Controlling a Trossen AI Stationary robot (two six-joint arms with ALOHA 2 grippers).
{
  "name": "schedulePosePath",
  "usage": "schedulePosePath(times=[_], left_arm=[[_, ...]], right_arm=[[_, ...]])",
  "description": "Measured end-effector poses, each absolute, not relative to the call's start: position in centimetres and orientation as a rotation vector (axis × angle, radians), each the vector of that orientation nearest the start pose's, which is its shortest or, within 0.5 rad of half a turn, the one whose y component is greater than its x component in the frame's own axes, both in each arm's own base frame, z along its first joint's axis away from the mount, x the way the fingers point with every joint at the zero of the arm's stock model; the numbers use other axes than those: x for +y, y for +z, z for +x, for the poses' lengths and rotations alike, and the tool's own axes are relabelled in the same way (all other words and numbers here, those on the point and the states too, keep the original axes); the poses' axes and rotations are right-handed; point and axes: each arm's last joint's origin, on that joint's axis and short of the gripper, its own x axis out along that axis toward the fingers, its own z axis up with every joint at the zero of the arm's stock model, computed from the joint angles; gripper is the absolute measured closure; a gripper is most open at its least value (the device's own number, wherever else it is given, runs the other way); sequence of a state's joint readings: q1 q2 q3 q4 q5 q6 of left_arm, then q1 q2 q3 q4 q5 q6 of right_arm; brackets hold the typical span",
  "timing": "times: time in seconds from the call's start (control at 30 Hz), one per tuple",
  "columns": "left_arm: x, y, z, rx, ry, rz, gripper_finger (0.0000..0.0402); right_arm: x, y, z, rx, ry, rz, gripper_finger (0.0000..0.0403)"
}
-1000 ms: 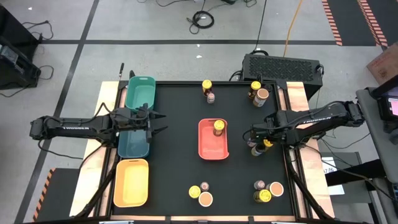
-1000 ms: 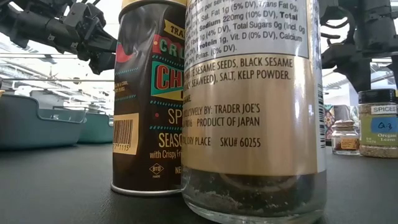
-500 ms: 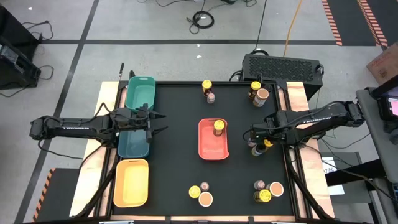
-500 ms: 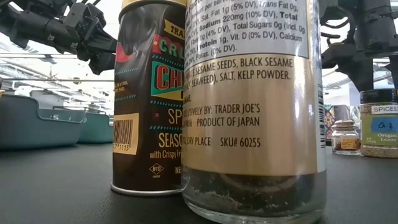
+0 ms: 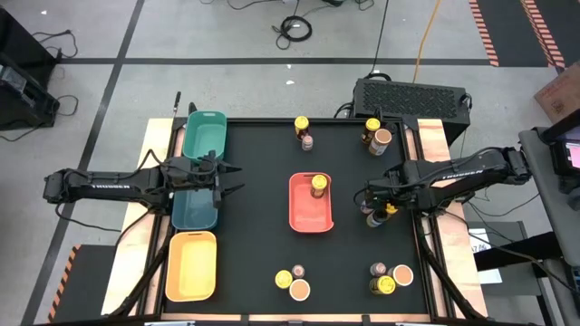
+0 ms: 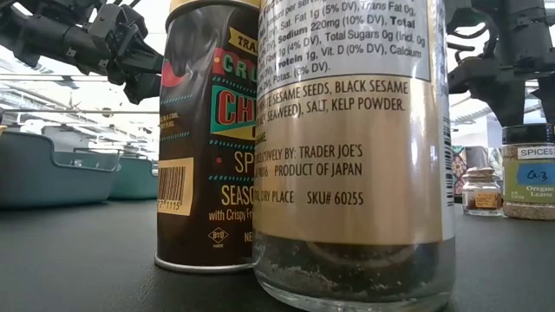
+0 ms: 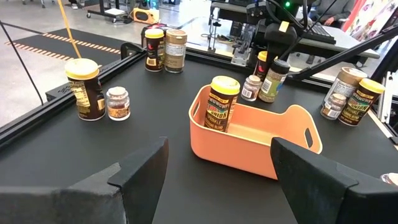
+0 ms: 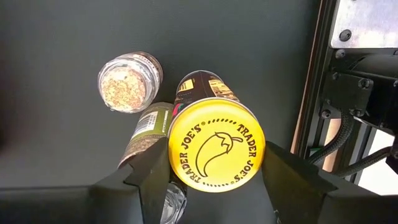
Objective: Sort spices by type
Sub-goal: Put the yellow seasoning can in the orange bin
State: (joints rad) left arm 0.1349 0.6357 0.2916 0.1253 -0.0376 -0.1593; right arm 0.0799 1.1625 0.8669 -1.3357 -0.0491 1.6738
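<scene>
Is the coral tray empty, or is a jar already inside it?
Not empty. One yellow-lidded jar stands upright in the coral tray, at one end; the rest is bare.

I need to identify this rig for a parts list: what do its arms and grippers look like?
Two slim black jointed arms with white lettering along a link. The left gripper and right gripper each have two flat, dark, matte fingers. Black cables trail off the right arm.

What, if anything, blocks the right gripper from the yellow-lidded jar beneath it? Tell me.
Nothing visible does. The right gripper has its fingers on either side of the yellow-lidded jar; the cork-topped jar and green-labelled jar stand beside it.
</scene>
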Motion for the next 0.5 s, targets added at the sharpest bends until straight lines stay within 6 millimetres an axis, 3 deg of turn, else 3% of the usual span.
schedulePosePath(times=[0.5], left_arm=[[2.2, 21.3, 15.1, 0.205, 0.188, -0.162, 0.0116]], right_arm=[[1.3, 25.9, 16.6, 1.261, -1.186, 1.223, 0.019]])
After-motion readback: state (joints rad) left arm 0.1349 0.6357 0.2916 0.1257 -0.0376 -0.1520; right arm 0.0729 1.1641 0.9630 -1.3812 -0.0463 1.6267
